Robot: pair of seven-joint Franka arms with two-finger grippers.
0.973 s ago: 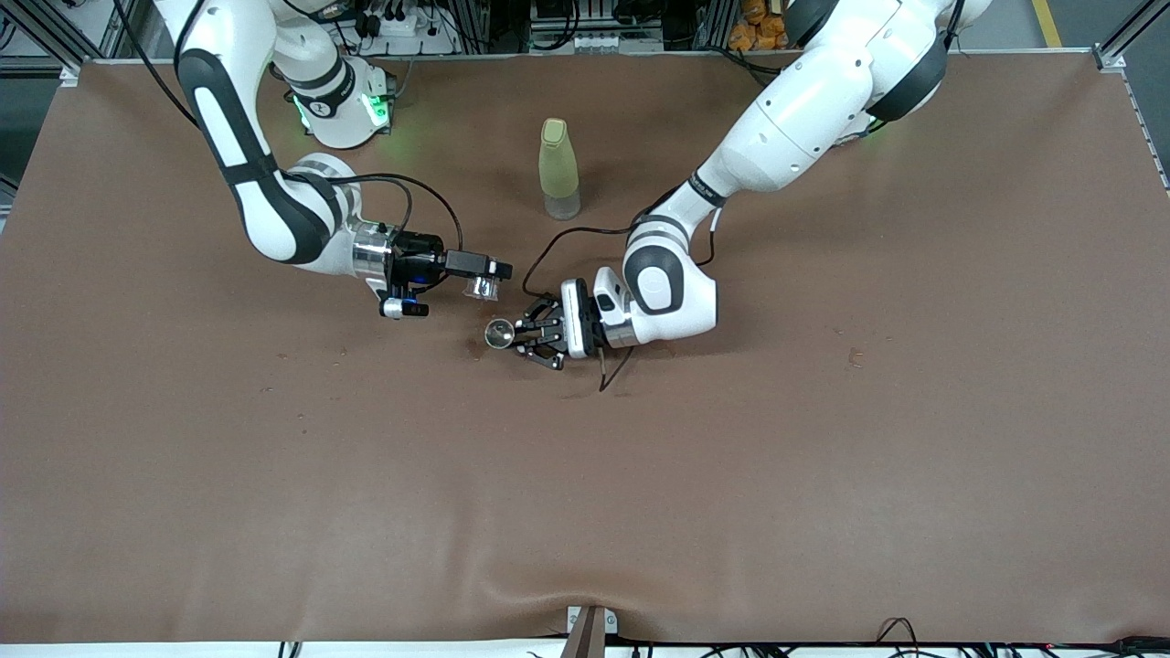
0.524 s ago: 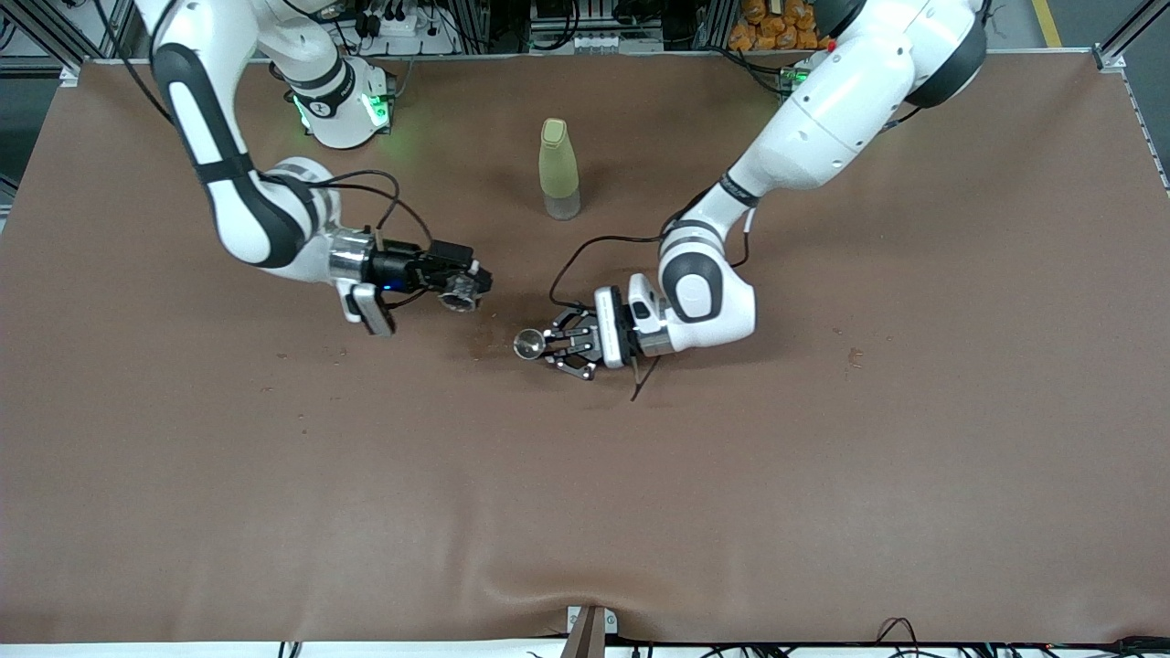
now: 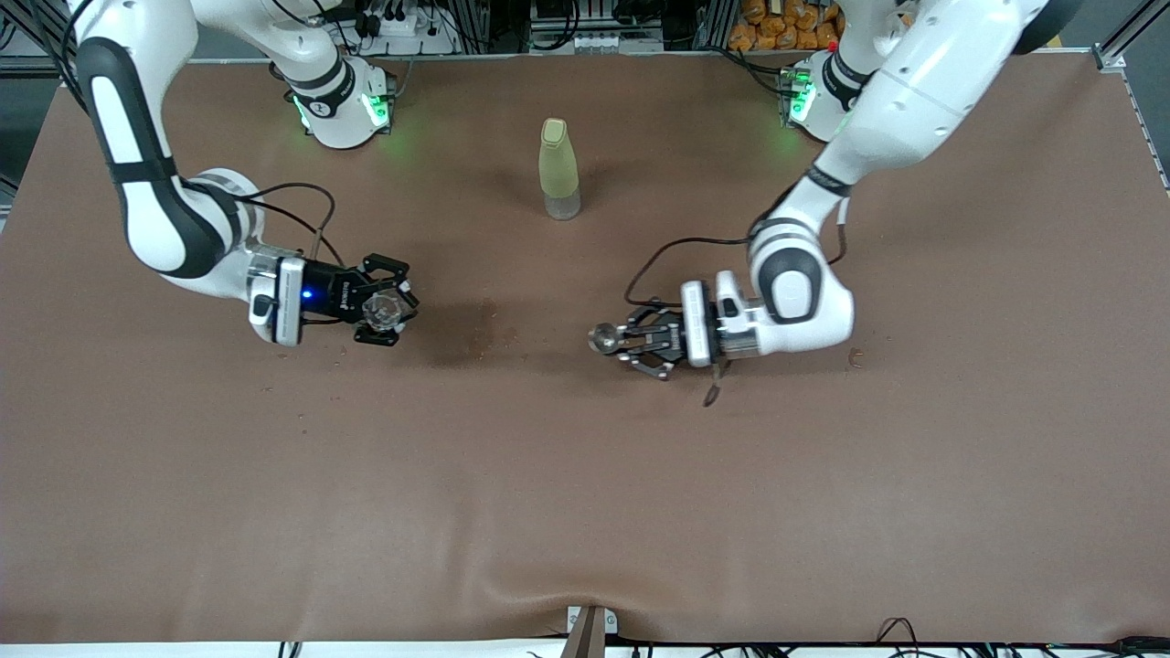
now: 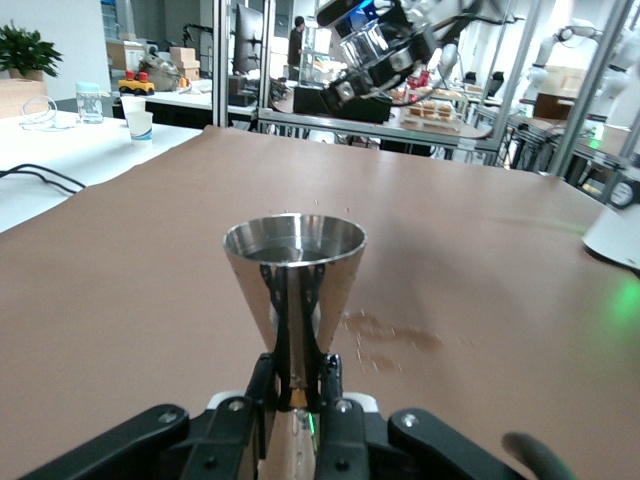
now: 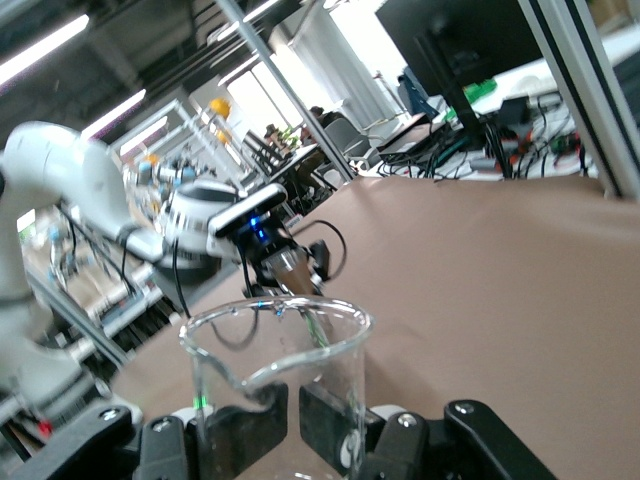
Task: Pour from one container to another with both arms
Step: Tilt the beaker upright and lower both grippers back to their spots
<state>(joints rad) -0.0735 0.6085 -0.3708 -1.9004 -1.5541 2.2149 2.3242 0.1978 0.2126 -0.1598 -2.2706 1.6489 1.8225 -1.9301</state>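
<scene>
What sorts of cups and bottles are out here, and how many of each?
Metal measuring cup, in the left gripper: 1
Clear glass beaker, in the right gripper: 1
Yellow-green bottle, standing on the table: 1
Total: 3

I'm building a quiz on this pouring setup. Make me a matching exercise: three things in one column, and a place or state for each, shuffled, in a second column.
Things:
1. metal jigger
2. clear glass beaker
3. pale green bottle

Places or states:
A. standing upright on the table, held by nothing
B. gripped in the right claw
C. gripped in the left claw

Pairs: 1-C, 2-B, 3-A
</scene>
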